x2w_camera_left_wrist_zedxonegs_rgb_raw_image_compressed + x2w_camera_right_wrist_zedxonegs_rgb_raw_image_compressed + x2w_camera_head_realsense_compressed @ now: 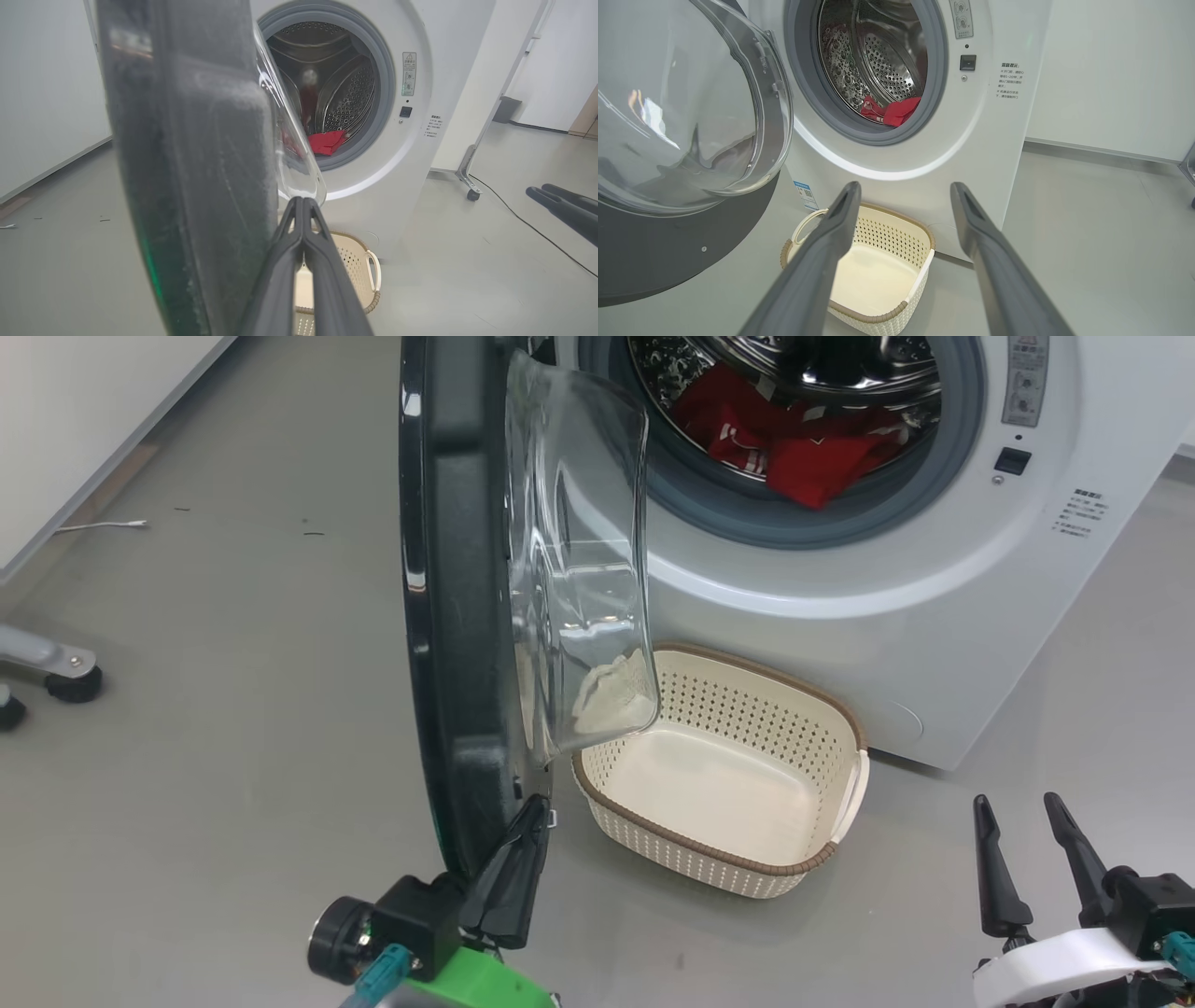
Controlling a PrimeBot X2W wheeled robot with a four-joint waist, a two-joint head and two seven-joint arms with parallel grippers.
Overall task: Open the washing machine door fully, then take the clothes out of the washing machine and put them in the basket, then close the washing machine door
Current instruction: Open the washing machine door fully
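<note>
The washing machine door [457, 616] stands roughly square to the washing machine [887, 644], edge-on in the head view, its long axis running 12 to 6 o'clock. The left gripper [534, 817] is clenched on nothing, its joined fingers pointing toward 1 o'clock against the door's 6 o'clock end, on the glass side. They look to be touching the black rim, though the close, blurred wrist view leaves that unsure. To my eye the door is not fully open, and a push toward 9 o'clock would swing it wider; the left arm is much the nearer. The right gripper [1016, 803] waits released and empty at 4 o'clock in the head view, well apart from the door. The clothes [803, 453] lie in the drum's lower part, at 1 o'clock from the left fingertips. The basket [747, 709] sits empty on the floor, just in front of the machine. A warning sticker [409, 73], a printed block [1010, 80] and a blue label [805, 196] are too small to read.
</note>
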